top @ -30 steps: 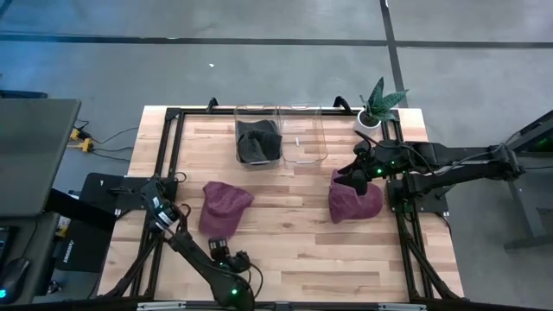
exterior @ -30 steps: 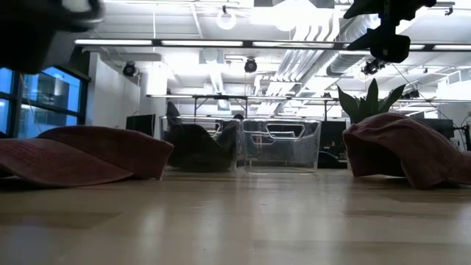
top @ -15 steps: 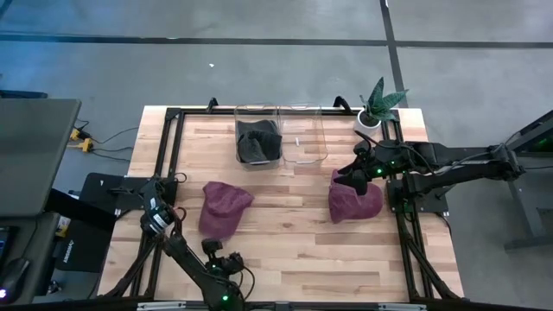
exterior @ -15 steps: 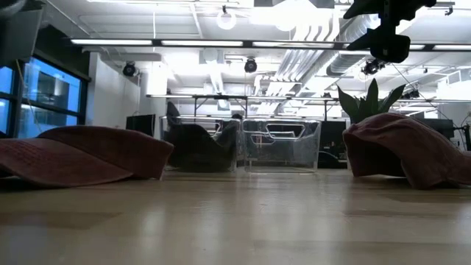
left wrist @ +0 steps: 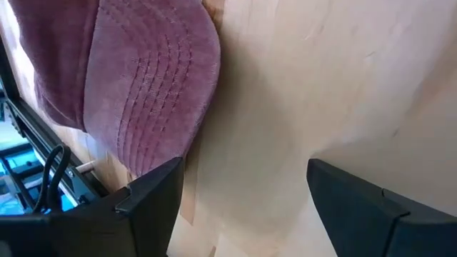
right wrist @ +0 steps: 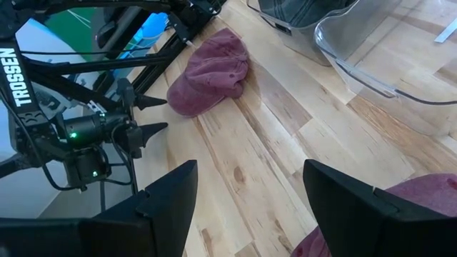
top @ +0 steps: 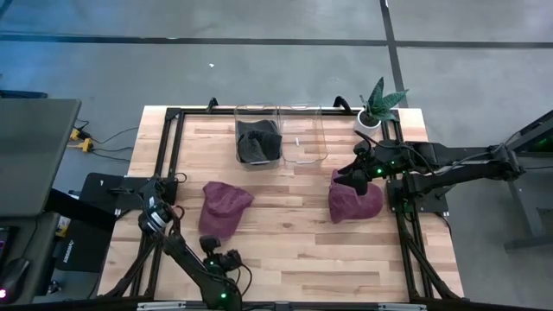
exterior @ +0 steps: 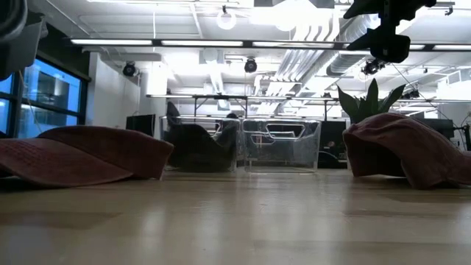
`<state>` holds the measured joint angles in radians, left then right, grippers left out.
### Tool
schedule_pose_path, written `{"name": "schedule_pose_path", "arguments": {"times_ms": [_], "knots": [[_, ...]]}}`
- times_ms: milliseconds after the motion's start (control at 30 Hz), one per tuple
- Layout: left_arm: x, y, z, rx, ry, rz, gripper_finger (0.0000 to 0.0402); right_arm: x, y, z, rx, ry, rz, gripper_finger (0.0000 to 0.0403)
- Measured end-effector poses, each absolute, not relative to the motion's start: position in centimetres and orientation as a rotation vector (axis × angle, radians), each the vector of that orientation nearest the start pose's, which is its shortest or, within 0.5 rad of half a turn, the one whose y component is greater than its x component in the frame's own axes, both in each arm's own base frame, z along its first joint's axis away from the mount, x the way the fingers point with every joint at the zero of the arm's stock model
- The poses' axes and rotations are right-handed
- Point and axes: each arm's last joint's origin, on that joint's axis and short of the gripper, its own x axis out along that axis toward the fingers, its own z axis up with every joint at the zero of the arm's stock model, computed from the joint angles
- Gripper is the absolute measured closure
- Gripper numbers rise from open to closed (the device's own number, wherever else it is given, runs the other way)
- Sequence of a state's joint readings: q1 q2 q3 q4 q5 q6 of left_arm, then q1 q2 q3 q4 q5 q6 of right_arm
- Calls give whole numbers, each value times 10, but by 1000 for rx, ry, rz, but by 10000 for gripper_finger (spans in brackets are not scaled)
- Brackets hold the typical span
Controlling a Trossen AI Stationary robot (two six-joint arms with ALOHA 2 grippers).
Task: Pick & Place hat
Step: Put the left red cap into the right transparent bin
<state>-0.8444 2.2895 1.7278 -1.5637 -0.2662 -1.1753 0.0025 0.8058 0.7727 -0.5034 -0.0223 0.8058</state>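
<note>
One maroon hat (top: 223, 206) lies flat on the wooden table left of centre; it also shows in the left wrist view (left wrist: 136, 86) and the right wrist view (right wrist: 211, 71). A second maroon hat (top: 356, 201) lies at the right (exterior: 401, 147). My left gripper (top: 218, 257) is open and empty above the near edge, nearer than the left hat (left wrist: 243, 207). My right gripper (top: 354, 178) is open and empty, above the far part of the right hat and clear of it (exterior: 390, 37), with that hat's edge (right wrist: 421, 207) beside its fingers.
Two clear bins stand at the far middle: the left one (top: 257, 138) holds a dark hat, the right one (top: 302, 138) shows nothing inside. A potted plant (top: 378, 105) stands at the far right corner. Black frame rails (top: 173, 155) run along the table's edges.
My left gripper has gone a little toward the table's left edge along the near side, opening wider. The hats and my right gripper have kept still.
</note>
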Motion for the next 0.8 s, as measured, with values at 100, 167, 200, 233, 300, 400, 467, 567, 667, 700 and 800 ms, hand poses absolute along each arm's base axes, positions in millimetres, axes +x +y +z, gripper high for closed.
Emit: {"name": "schedule_pose_path", "arguments": {"times_ms": [100,167,200,233,300,400,467,567,667,700,800], "knots": [[259,-280,142,305,1596,659,114,167,1,296,791,517,-193,153],[258,-280,142,296,1613,655,114,167,1,296,791,517,-193,153],[258,-281,143,283,1630,652,114,167,1,296,790,517,-193,153],[258,-281,143,275,1639,649,114,167,1,296,790,517,-193,153],[256,-283,145,277,1634,640,114,167,1,296,791,517,-193,153],[255,-283,153,274,1612,625,114,167,1,296,790,517,-193,153],[256,-282,157,264,1596,624,114,167,1,296,791,517,-193,153],[255,-281,164,251,1584,617,114,167,1,296,790,517,-193,153],[254,-278,166,280,1566,609,114,167,1,296,790,517,-192,153],[253,-276,166,290,1565,609,114,167,1,296,790,517,-193,153],[252,-267,162,308,1582,633,114,167,1,296,790,517,-192,153]]}}
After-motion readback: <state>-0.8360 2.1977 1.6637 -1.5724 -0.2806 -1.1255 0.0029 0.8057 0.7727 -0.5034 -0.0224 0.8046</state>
